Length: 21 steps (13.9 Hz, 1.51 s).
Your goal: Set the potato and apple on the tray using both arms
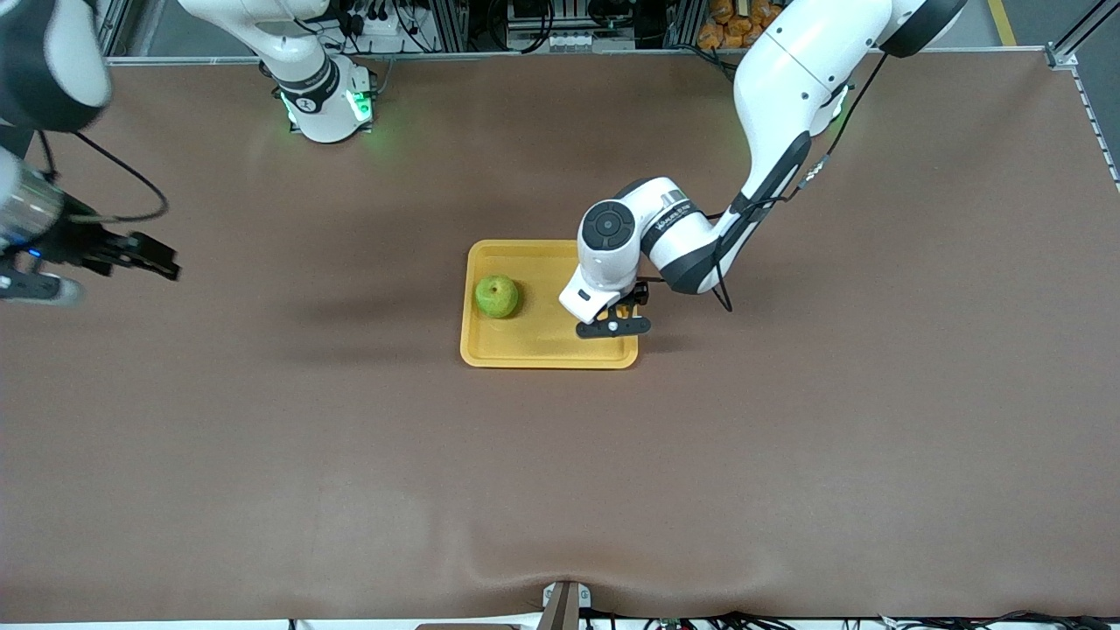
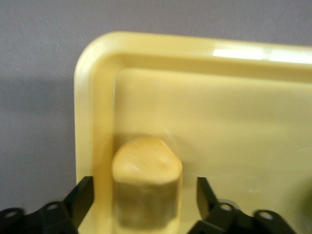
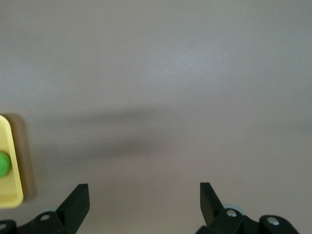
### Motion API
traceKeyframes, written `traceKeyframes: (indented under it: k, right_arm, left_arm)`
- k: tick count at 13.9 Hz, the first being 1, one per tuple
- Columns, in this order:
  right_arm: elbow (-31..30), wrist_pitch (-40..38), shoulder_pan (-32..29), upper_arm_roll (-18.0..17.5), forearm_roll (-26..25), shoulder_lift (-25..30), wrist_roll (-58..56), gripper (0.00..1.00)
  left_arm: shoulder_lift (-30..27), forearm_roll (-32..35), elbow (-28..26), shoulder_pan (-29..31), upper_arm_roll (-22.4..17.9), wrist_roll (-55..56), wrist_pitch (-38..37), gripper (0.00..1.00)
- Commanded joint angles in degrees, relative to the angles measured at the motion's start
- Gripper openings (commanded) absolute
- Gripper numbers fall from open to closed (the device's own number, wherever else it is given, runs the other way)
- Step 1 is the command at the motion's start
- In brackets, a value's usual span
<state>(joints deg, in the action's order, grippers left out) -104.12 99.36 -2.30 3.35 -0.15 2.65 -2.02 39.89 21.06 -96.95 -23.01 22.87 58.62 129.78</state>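
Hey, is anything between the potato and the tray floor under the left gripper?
Nothing visible. The potato sits between the left gripper's open fingers, near the middle of one side of the tray; the apple lies apart.

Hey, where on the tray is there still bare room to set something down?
On the tray, the bare floor lies between the apple and the left gripper, plus the strip nearer the front camera. It is crowded by the potato, between the open jaws.

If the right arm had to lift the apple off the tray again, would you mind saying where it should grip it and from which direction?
Grip the apple across its widest middle, coming straight down from above. It is round, so no side is better, and it sits free on the tray, apart from the rim. The left gripper and the potato occupy the tray's other end, so a vertical approach by the right gripper avoids them.
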Motion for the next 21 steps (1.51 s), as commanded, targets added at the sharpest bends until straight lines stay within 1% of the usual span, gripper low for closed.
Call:
traceKeyframes:
  k: [1,3,4,6,7,8,9,10,11,12,13,15,17,18,20,21]
  right_arm:
    - [-1.1,-4.0,-1.8,-1.2,1.1,5.8,-2.5,1.00]
    - [-1.1,-7.8,-1.7,-1.2,1.2,8.7,-0.6,1.00]
    - [-1.1,-8.6,-1.6,-1.3,1.4,9.3,1.0,1.00]
    - [-1.2,-11.3,-1.4,-1.4,2.2,10.1,4.2,1.00]
    - [-1.1,-13.6,-1.9,-1.2,5.8,10.4,6.4,1.00]
    - [-1.1,-14.3,-2.4,-0.9,7.6,10.5,6.7,1.00]
    - [-1.0,-13.8,-2.4,-0.7,7.7,10.6,6.3,1.00]
    - [0.3,-13.6,-2.5,-0.8,7.3,10.6,5.8,1.00]
    - [1.7,-13.6,-2.2,-1.1,5.5,10.6,5.0,1.00]
    - [2.6,-13.7,-1.7,-1.3,2.3,10.6,3.4,1.00]
    - [3.0,-14.0,-1.3,-1.4,1.2,10.6,2.3,1.00]
    - [3.0,-14.2,-1.5,-1.1,1.5,10.8,2.2,1.00]
    - [3.3,-13.0,-1.2,-1.5,1.4,10.8,2.2,1.00]
    - [3.3,-12.8,-1.0,-1.5,1.5,10.6,2.2,1.00]
    - [4.9,-12.4,-0.7,-1.5,1.6,9.0,2.4,1.00]
    - [7.3,-12.9,-0.7,-1.4,1.6,7.0,2.4,1.00]
  left_arm:
    - [-3.3,1.4,1.8,0.3,-0.1,0.8,-5.5,1.00]
    - [-5.9,0.6,4.2,2.4,0.2,-0.3,-11.1,1.00]
    - [-6.9,0.5,5.2,3.4,0.7,-0.4,-13.3,1.00]
    - [-10.1,-3.4,6.7,5.6,0.8,-2.3,-16.4,1.00]
    - [-11.9,-6.0,7.1,7.6,0.8,-6.3,-18.1,1.00]
    - [-13.9,-8.5,7.5,9.5,0.7,-10.6,-19.8,1.00]
    - [-15.5,-10.4,7.9,11.3,0.7,-13.8,-21.4,1.00]
    - [-17.3,-11.6,8.0,13.4,0.7,-15.1,-22.3,1.00]
    - [-19.4,-12.3,8.0,15.2,0.7,-15.4,-22.4,1.00]
    - [-21.3,-12.4,8.0,17.0,0.7,-15.8,-23.5,1.00]
    - [-23.1,-12.4,8.0,18.9,0.7,-16.6,-25.0,1.00]
    - [-26.5,-12.4,8.0,21.6,0.7,-17.0,-25.9,1.00]
    - [-29.8,-12.4,7.9,24.7,0.2,-17.3,-26.7,1.00]
    - [-30.7,-12.4,7.9,26.2,0.4,-18.2,-27.0,1.00]
    - [-33.1,-12.4,8.0,28.7,0.3,-23.6,-29.4,1.00]
    - [-34.6,-12.4,8.0,29.7,0.1,-25.9,-31.5,1.00]
